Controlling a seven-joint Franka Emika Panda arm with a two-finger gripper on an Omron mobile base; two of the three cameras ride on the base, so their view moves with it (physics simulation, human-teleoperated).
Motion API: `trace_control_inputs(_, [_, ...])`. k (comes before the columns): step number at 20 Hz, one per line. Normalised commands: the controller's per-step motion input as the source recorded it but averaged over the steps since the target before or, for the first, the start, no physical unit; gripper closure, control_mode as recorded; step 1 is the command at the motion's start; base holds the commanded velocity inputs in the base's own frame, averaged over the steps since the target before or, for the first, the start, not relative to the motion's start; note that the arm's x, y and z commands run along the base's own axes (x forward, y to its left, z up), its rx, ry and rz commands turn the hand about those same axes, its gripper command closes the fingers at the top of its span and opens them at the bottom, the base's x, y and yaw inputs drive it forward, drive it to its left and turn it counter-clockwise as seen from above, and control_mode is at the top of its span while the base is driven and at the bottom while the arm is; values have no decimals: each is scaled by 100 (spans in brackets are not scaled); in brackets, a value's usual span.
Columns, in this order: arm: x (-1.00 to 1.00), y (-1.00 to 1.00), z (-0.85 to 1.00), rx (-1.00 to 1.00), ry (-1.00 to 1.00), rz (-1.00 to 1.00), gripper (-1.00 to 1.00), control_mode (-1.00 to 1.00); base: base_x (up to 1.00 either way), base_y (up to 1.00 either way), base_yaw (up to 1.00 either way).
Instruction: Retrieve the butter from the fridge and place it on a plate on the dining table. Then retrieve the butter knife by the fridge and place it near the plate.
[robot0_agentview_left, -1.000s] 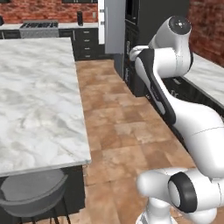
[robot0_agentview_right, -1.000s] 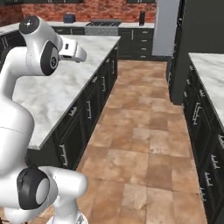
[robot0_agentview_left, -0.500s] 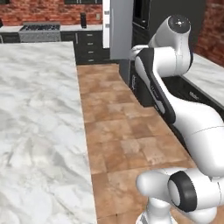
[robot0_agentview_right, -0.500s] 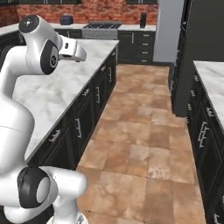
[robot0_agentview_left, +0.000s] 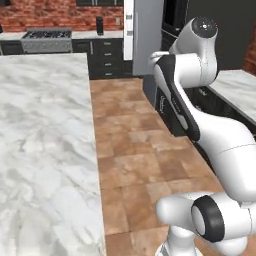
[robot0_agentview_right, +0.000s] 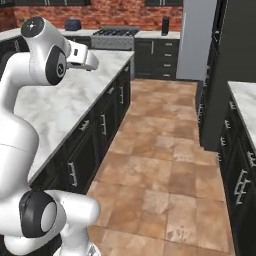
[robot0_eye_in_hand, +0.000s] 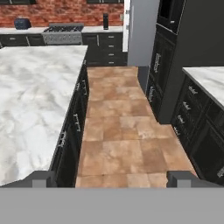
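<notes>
Pincer (robot0_eye_in_hand: 112, 178) held wide and empty above the tiled aisle.
The marble dining table (robot0_agentview_left: 40, 150) is seen stretching lengthwise along the aisle's left toward the brick wall; the grey fridge (robot0_eye_in_hand: 141, 33) is seen standing upright at the far end.

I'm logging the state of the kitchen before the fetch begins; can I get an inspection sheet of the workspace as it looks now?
Surface: dining table, white-grey veined marble top, the part in view bare; terracotta tiled floor beside it.
Job's things: fridge, grey side panel showing at the end of the aisle; butter, plate and butter knife nothing seen.
Clutter: dark canister and dark pot on the back counter.
Grippers: gripper open, holding nothing, above the aisle.
Cables: nothing seen.
Surroundings: stove, red brick wall, dark cabinets, side marble counter.
</notes>
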Motion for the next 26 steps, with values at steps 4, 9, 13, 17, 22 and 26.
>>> trace_control_inputs(4, [0, 0, 0, 0, 0, 0, -100, 100, 100, -37, 3])
trace_control_inputs(9, [0, 0, 0, 0, 0, 0, -100, 100, 100, -42, 3])
trace_control_inputs(13, [0, 0, 0, 0, 0, 0, -100, 100, 100, -53, 1])
trace_control_inputs(17, [0, 0, 0, 0, 0, 0, -100, 100, 100, -44, 2])
trace_control_inputs(22, [0, 0, 0, 0, 0, 0, -100, 100, 100, -25, 4])
trace_control_inputs(26, [0, 0, 0, 0, 0, 0, -100, 100, 100, -12, 6])
